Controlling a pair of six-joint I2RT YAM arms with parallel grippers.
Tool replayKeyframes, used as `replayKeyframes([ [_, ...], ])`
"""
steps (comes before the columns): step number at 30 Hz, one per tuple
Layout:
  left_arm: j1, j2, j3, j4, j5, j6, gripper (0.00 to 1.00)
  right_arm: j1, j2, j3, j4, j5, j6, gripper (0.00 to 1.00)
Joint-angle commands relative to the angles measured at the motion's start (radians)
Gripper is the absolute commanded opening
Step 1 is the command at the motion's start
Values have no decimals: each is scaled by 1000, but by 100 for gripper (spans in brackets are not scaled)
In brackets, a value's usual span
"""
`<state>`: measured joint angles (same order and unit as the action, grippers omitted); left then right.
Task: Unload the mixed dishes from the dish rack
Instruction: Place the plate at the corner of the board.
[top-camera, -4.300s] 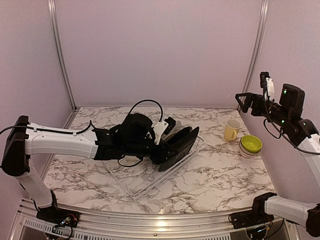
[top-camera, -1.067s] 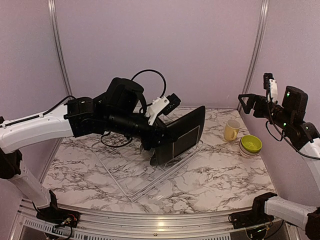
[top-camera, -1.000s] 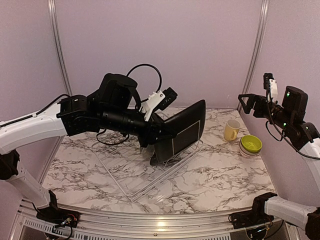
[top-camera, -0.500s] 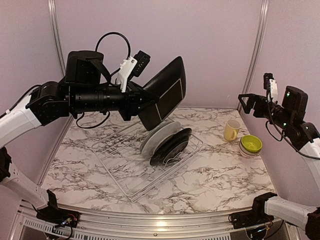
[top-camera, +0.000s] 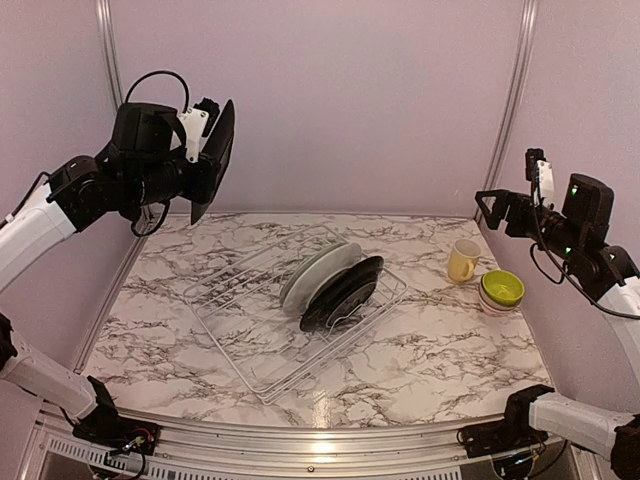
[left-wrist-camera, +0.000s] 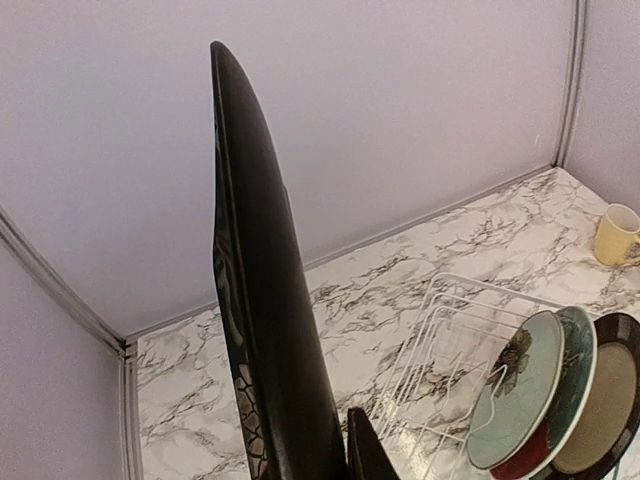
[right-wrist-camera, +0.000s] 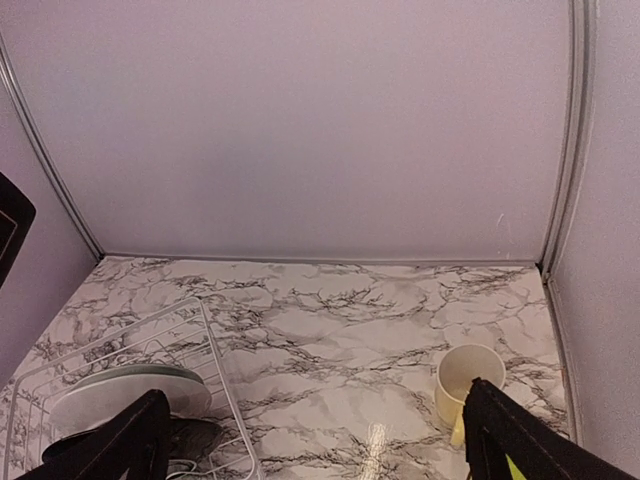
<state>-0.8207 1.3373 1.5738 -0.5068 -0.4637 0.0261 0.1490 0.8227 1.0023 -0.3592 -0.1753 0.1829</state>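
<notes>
Tabletop: white-and-grey marbled tabletop; it carries the rack in the middle and the unloaded dishes at the right.
Dish rack: large flat rack of thin white wire grid, set at a diagonal; most of its grid is bare.
Black plate: black squarish plate, clear of the rack and held on edge high above the tabletop's far-left corner, not yet set down.
Round plates: a whitish round plate and a dark-rimmed round plate lean together at the rack's right end; the left wrist view shows a third between them. These are left to unload.
Bowl: lime-green bowl out on the tabletop at the right, apparently nested on a paler one.
Mug: pale yellow mug upright just beside that bowl.
Left hand: the left hand pinches the black plate by its edge.
Right hand: the right hand hangs high over the mug, fingers spread, holding nothing.
Progress: judged more than halfway.
</notes>
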Motion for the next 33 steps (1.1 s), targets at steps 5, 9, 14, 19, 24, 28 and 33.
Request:
replayKeyframes([
  [5, 213, -134, -285, 252, -121, 119, 0, 3, -5, -6, 14, -10, 8, 99],
  [9, 306, -125, -394, 358, -64, 165, 0, 3, -8, -10, 15, -14, 12, 98],
  [14, 408, -6, -424, 427, -19, 195, 0, 3, -13, -9, 13, -20, 15, 99],
  [19, 465, 122, -438, 540, -58, 306, 0, 2, -35, -1, -6, -12, 9, 99],
  [24, 511, 254, -412, 605, -80, 413, 0, 3, -55, -10, -18, -8, 13, 99],
  [28, 526, 335, -391, 624, -82, 485, 0, 3, -60, -7, -25, -12, 16, 98],
  [33, 532, 429, -360, 595, -124, 551, 0, 3, -69, -7, -26, -11, 22, 99],
])
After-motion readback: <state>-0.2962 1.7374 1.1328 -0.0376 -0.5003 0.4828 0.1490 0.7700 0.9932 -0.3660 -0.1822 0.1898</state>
